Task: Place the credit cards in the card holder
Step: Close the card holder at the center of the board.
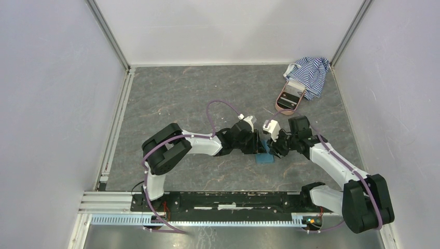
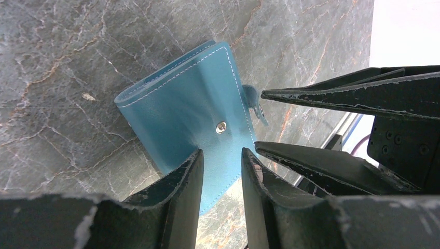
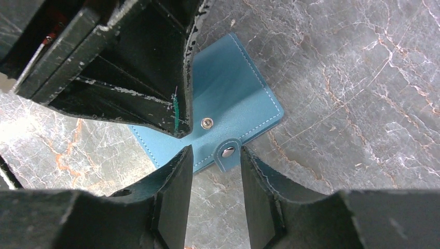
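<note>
The card holder, a teal-blue wallet, lies folded shut on the grey marble table between the two arms. Its snap tab hangs loose past the edge, away from the metal stud. My left gripper hovers open just above the card holder, nothing between its fingers. My right gripper is open too, and the tab sits in the gap at its fingertips without being pinched. Over the card holder the two grippers nearly meet. No credit cards can be made out.
A pink oval case lies at the back right, next to a blue-white striped cloth in the corner. White walls close in the table on three sides. An aluminium rail runs along the near edge.
</note>
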Robot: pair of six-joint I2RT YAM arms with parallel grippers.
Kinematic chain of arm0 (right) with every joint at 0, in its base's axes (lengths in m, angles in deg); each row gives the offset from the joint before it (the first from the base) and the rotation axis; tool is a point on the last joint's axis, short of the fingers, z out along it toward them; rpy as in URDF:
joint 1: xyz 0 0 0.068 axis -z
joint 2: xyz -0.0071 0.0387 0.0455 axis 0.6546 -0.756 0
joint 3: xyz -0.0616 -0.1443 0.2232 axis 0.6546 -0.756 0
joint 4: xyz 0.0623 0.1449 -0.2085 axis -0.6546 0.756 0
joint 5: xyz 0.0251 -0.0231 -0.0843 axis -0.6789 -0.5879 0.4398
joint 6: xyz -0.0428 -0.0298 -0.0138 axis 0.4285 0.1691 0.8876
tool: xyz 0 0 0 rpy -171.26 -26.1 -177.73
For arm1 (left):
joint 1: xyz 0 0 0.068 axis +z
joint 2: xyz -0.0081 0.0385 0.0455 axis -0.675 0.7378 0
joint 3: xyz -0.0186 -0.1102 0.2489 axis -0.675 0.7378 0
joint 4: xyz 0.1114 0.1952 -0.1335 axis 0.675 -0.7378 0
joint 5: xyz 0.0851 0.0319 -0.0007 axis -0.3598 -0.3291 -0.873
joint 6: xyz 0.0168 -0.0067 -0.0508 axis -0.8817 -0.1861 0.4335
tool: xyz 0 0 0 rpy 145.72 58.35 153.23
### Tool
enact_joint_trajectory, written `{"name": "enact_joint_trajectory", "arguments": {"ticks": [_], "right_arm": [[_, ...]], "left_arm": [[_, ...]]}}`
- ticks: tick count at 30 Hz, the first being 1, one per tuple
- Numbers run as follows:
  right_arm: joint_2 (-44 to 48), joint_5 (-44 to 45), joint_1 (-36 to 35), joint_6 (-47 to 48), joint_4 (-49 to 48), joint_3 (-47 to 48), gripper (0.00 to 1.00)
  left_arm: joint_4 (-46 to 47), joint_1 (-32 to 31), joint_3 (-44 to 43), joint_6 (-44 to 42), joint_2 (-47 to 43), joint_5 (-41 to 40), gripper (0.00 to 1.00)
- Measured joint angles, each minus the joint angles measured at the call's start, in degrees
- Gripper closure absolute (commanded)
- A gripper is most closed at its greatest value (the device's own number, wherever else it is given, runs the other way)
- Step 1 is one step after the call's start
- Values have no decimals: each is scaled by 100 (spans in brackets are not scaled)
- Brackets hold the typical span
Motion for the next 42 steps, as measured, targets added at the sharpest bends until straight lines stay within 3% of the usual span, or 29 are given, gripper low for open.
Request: {"name": "enact_joint_trajectory", "arguments": {"ticks": [3, 7, 12, 24, 42], "right_arm": [[0, 157, -85, -26, -81, 0, 64], [2, 343, -122, -107, -197, 0, 87], [33, 450, -122, -162, -247, 0, 99], [157, 101, -50, -173, -232, -4, 100], [-538, -310, -44, -181, -201, 76, 100]], "left_arm": [[7, 0, 0, 2, 4, 0, 59], [17, 0, 0, 4, 9, 0, 59], [17, 0, 0, 24, 9, 2, 59], [24, 0, 0, 26, 9, 0, 61], [131, 39, 61, 92, 31, 46, 69]]}}
